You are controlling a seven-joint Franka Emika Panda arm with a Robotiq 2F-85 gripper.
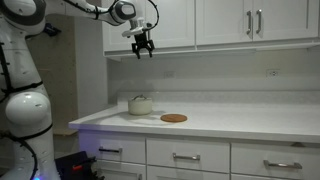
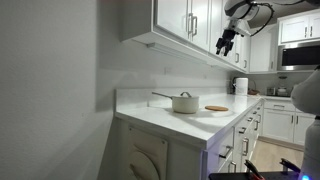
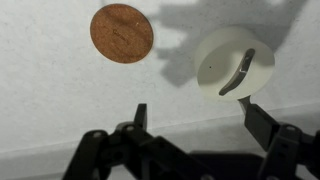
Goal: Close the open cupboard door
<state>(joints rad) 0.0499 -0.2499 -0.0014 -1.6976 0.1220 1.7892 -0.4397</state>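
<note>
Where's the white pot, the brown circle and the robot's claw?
white pot (image 1: 140, 105): exterior view, its body.
brown circle (image 1: 173, 118): exterior view, its middle.
claw (image 1: 142, 52): exterior view, between its fingertips.

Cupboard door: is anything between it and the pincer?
Nothing visible does. The pincer hangs open, apparently just beside the door. The pot and coaster sit on the counter well below.

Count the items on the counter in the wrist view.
2. A brown round mat at upper left; a white lidded pot at upper right, apart from it. The claw covers the bottom of the frame, so more may be hidden.
</note>
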